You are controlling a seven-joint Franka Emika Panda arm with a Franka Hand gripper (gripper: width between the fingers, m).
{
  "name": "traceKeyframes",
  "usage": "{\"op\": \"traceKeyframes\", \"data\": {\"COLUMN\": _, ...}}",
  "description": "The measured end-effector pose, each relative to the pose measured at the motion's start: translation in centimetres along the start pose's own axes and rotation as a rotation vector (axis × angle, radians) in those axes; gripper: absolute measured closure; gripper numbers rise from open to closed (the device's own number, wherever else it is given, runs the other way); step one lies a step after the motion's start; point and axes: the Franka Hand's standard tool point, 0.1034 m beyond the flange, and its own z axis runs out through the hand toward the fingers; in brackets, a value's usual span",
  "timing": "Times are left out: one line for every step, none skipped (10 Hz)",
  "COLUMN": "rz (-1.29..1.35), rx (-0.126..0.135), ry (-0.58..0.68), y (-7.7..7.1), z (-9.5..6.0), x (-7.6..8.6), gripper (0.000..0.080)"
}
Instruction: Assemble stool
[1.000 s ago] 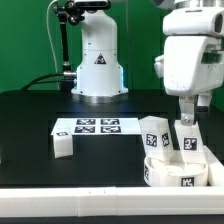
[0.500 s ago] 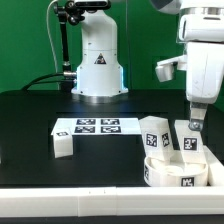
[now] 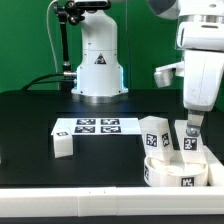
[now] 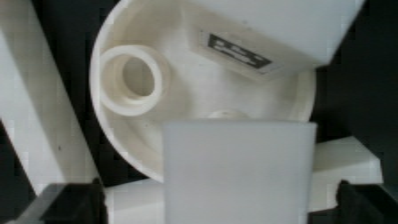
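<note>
The white round seat disc point(image 3: 172, 172) lies at the front on the exterior view's right. Two white tagged leg blocks stand on it: one point(image 3: 155, 135) on its left part and one point(image 3: 189, 143) on its right part. My gripper point(image 3: 190, 124) is straight above the right block, its tips at the block's top. In the wrist view my gripper point(image 4: 217, 206) is open, with the block point(image 4: 235, 160) between the dark fingers point(image 4: 75, 205) and a gap on each side. The seat point(image 4: 178, 115) with its round hole and the other leg point(image 4: 267, 40) lie beyond. A third leg block point(image 3: 62, 145) lies apart on the left.
The marker board point(image 3: 97, 127) lies flat mid-table in front of the robot base point(image 3: 98, 65). A long white rail point(image 3: 70, 190) runs along the front edge and also shows in the wrist view point(image 4: 36, 110).
The hand's fingers have come lower over the right leg block. The parts have not moved.
</note>
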Motion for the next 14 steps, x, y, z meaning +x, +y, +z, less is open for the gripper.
{"op": "traceKeyframes", "data": {"rz": 0.002, "rx": 0.0, "ry": 0.0, "y": -0.01, "z": 0.01, "x": 0.03, "gripper": 0.0263}}
{"op": "traceKeyframes", "data": {"rz": 0.002, "rx": 0.0, "ry": 0.0, "y": 0.01, "z": 0.02, "x": 0.0, "gripper": 0.041}}
{"op": "traceKeyframes", "data": {"rz": 0.021, "rx": 0.0, "ry": 0.001, "y": 0.05, "z": -0.02, "x": 0.0, "gripper": 0.041}}
{"op": "traceKeyframes", "data": {"rz": 0.045, "rx": 0.0, "ry": 0.001, "y": 0.06, "z": -0.02, "x": -0.01, "gripper": 0.0461}}
{"op": "traceKeyframes", "data": {"rz": 0.046, "rx": 0.0, "ry": 0.001, "y": 0.09, "z": -0.02, "x": -0.04, "gripper": 0.0461}}
{"op": "traceKeyframes", "data": {"rz": 0.073, "rx": 0.0, "ry": 0.002, "y": 0.09, "z": -0.02, "x": -0.04, "gripper": 0.0461}}
{"op": "traceKeyframes", "data": {"rz": 0.145, "rx": 0.0, "ry": 0.001, "y": 0.09, "z": -0.01, "x": -0.05, "gripper": 0.0461}}
{"op": "traceKeyframes", "data": {"rz": 0.234, "rx": 0.001, "ry": 0.001, "y": 0.08, "z": -0.01, "x": -0.05, "gripper": 0.0461}}
{"op": "traceKeyframes", "data": {"rz": 0.297, "rx": 0.001, "ry": 0.001, "y": 0.08, "z": 0.0, "x": -0.05, "gripper": 0.0461}}
{"op": "traceKeyframes", "data": {"rz": 0.336, "rx": 0.001, "ry": 0.001, "y": 0.08, "z": 0.0, "x": -0.05, "gripper": 0.0459}}
{"op": "traceKeyframes", "data": {"rz": 0.425, "rx": 0.001, "ry": 0.002, "y": 0.07, "z": 0.0, "x": -0.04, "gripper": 0.0459}}
{"op": "traceKeyframes", "data": {"rz": 0.51, "rx": 0.002, "ry": 0.002, "y": 0.05, "z": 0.01, "x": -0.04, "gripper": 0.0459}}
{"op": "traceKeyframes", "data": {"rz": 0.64, "rx": 0.004, "ry": 0.003, "y": -0.04, "z": 0.01, "x": 0.03, "gripper": 0.0459}}
{"op": "traceKeyframes", "data": {"rz": 0.746, "rx": 0.005, "ry": 0.003, "y": -0.13, "z": -0.01, "x": 0.17, "gripper": 0.0459}}
